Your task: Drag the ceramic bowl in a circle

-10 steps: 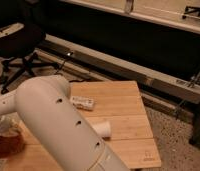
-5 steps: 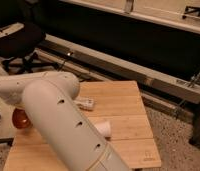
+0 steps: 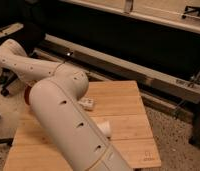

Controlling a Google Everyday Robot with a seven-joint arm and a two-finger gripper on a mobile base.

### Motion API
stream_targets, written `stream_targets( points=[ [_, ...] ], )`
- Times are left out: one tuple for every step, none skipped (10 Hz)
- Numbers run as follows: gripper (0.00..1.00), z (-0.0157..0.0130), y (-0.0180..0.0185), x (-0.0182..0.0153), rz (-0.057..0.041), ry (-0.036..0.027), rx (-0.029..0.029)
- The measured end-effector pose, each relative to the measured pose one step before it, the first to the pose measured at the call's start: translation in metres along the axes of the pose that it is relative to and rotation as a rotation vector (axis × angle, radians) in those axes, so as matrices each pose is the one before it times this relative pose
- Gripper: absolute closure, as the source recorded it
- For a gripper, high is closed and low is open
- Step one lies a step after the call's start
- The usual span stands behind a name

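While you watch from this camera, note that the arm fills the left and centre of the view and hides most of what matters. Its big white link runs from the lower centre up to an elbow, and a thinner link reaches from there up and left, off beyond the far left corner of the wooden table. The gripper sits somewhere past that elbow, out of sight; its jaws are closed, and you cannot tell whether anything is held between them. The ceramic bowl shows only as a thin orange-red sliver at the left edge of the table, just left of the elbow and tucked behind it. The bowl moves along with the arm, but I cannot judge from here whether the gripper holds it. A small white block and a white cup lie just right of the arm.
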Motion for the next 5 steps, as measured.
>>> stream_targets(
  points=[
    [1.0, 0.00005, -0.00218, -0.00043, -0.00268, -0.00178, 0.00252],
    [1.0, -0.00041, -0.0014, 0.00031, -0.00185, 0.00096, -0.00047],
    [1.0, 0.00004, 0.00039, 0.0, 0.0005, 0.00003, -0.00017],
    [1.0, 0.00042, 0.00161, -0.00014, 0.00162, -0.0002, -0.00165],
    [1.0, 0.00337, 0.0004, -0.00398, -0.00118, -0.00876, -0.00016]
  ],
)
